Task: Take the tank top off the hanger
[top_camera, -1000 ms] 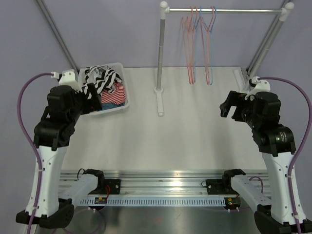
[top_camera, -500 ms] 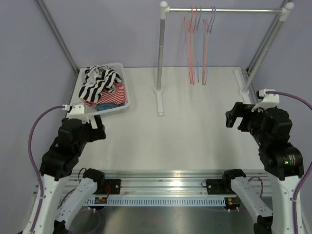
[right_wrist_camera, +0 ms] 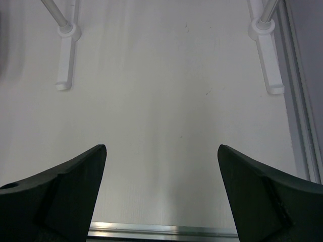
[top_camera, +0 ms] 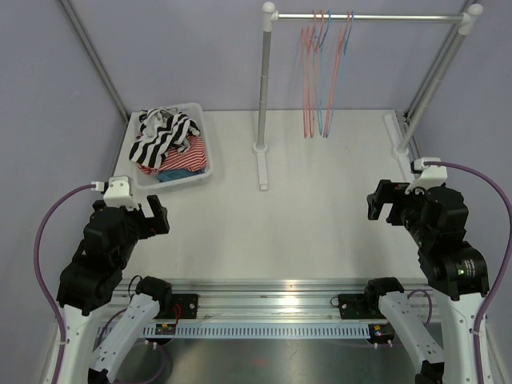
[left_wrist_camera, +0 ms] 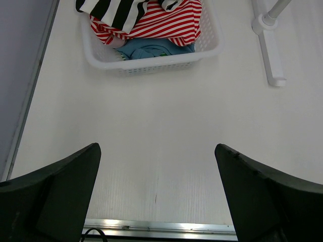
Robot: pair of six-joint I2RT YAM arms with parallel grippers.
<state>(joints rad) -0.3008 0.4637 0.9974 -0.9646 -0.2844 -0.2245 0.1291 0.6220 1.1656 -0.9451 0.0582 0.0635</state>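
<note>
Several bare pink and blue hangers [top_camera: 322, 76] hang on the rail [top_camera: 368, 17]; no garment is on them. A black-and-white striped tank top [top_camera: 164, 132] lies on top of the white basket [top_camera: 198, 112], and also shows in the left wrist view [left_wrist_camera: 116, 7]. My left gripper [top_camera: 156, 218] is open and empty, high over the table in front of the basket [left_wrist_camera: 151, 64]; its jaws stand wide apart [left_wrist_camera: 157, 151]. My right gripper [top_camera: 382, 200] is open and empty over the right side of the table [right_wrist_camera: 162, 148].
A red-striped garment [left_wrist_camera: 151, 22] and a blue one [left_wrist_camera: 146, 49] lie in the basket under the striped top. The rack's left foot [top_camera: 262, 164] and right foot [top_camera: 400, 136] stand on the table. An aluminium rail [top_camera: 264, 288] runs along the near edge.
My left arm pulled back from the basket toward the near edge and came down a little. My right arm also drew back and down. The hangers swing slightly on the rail.
</note>
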